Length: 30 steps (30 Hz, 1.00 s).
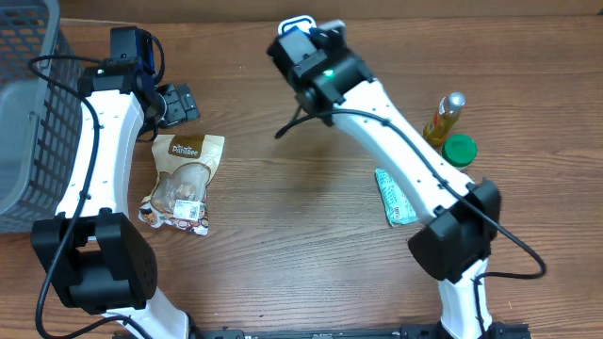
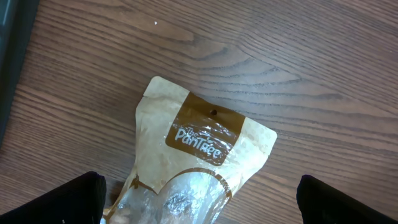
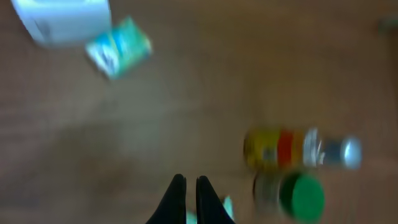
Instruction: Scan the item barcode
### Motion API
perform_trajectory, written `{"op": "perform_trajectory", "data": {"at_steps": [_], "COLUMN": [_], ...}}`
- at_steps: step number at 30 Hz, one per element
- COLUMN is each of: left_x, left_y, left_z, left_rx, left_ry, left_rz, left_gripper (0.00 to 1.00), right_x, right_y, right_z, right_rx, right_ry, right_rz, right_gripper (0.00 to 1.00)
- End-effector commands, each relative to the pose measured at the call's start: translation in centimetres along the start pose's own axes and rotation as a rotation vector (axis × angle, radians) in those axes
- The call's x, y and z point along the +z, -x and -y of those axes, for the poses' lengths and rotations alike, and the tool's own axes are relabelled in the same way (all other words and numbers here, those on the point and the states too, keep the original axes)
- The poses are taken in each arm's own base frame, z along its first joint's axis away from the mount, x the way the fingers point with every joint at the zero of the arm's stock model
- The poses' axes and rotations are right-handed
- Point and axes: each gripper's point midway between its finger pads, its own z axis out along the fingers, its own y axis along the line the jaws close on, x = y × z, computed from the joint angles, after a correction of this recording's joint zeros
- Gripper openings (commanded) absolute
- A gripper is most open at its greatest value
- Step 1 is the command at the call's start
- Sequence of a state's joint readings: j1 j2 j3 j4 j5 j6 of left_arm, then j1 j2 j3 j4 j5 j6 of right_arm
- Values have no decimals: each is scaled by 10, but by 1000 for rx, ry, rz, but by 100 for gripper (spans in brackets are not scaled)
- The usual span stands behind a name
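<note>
Glossy plastic pouch [image 2: 199,162] on wood-grain table [image 2: 298,68].

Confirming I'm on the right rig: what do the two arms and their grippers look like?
The left arm and right arm have white curved links, bulky black joint housings and thin black cables alongside. The left gripper and right gripper are black. A green light glows on the right wrist.

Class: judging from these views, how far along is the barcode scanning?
Done: nothing visible. In hand: open left gripper hovers over the snack bag, ungrasped on the table. Left: picking it up and scanning; right gripper is shut, apart from it.
</note>
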<state>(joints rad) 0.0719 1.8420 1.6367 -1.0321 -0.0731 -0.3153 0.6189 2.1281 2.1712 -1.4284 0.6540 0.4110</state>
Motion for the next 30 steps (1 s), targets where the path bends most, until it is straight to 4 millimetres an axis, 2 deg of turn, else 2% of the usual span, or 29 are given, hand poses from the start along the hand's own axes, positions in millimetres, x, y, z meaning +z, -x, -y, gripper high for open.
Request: {"op": "perform_trajectory", "data": {"at_steps": [1, 4, 6, 10, 17, 25, 27, 29, 30], "left_x": [-6, -6, -6, -6, -6, -6, -6, -6, -6], "left_y": [4, 4, 4, 4, 4, 4, 4, 4, 4], "left_z": [1, 1, 1, 1, 1, 1, 1, 1, 1], "left_rx": [5, 5, 5, 4, 4, 4, 5, 4, 4], "left_ry": [4, 4, 4, 4, 4, 4, 4, 4, 4], "left_rz": [21, 21, 21, 21, 21, 21, 21, 21, 21], "left_gripper": [99, 100, 100, 100, 100, 100, 100, 100, 100], "right_x": [7, 6, 6, 11, 40, 64, 66, 69, 70], "right_y": [-40, -72, -86, -110, -157, -190, -191, -189, -188], "right_z": [-16, -7, 1, -10, -12, -8, -8, -7, -6], "right_rx": [173, 135, 105, 84, 23, 7, 10, 13, 12], "right_ry": [149, 144, 111, 141, 68, 26, 25, 21, 15], "right_rz": [-242, -396, -450, -544, -652, -717, -719, -705, -697], "right_gripper": [4, 4, 4, 4, 8, 11, 16, 31, 42]}}
